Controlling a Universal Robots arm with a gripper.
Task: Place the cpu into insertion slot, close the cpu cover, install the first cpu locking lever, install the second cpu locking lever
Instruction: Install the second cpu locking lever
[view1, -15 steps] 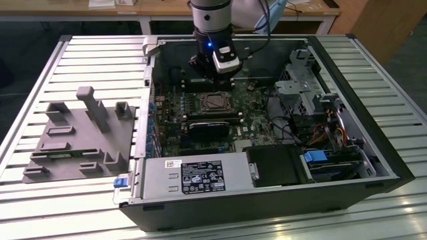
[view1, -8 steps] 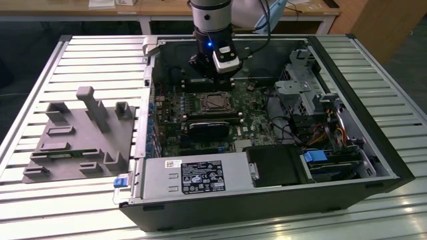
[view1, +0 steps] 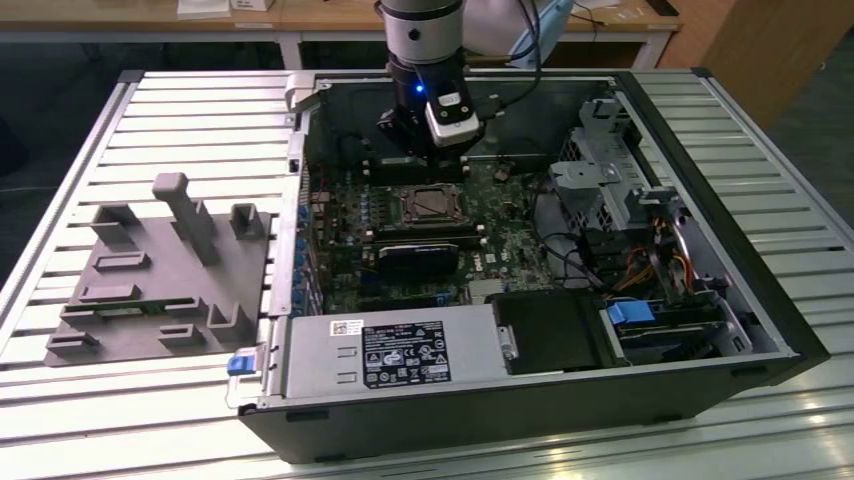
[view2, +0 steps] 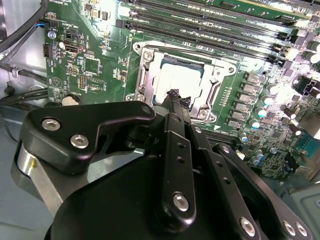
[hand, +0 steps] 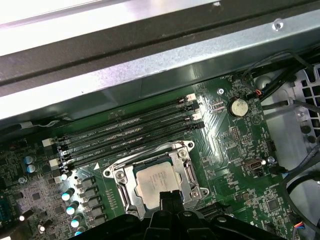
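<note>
Status: the cpu (hand: 156, 181) is seated in the insertion slot (view1: 403, 205), silver top facing up, flat and square to the rim. The cpu cover (view2: 212, 82) looks down over it, the frame lying around the chip with the top showing through the window. By that, I'd call steps one and two done. I can't tell whether the locking levers are latched, so I'm treating those two steps as open.

The gripper (view2: 175, 95) has its fingers pressed together with nothing between them. The tip is in the air above the socket.

Count: one cpu, one slot, one cover, one gripper. There are four long memory slots (hand: 130, 135) beside the socket, all on one green board (hand: 240, 165).
</note>
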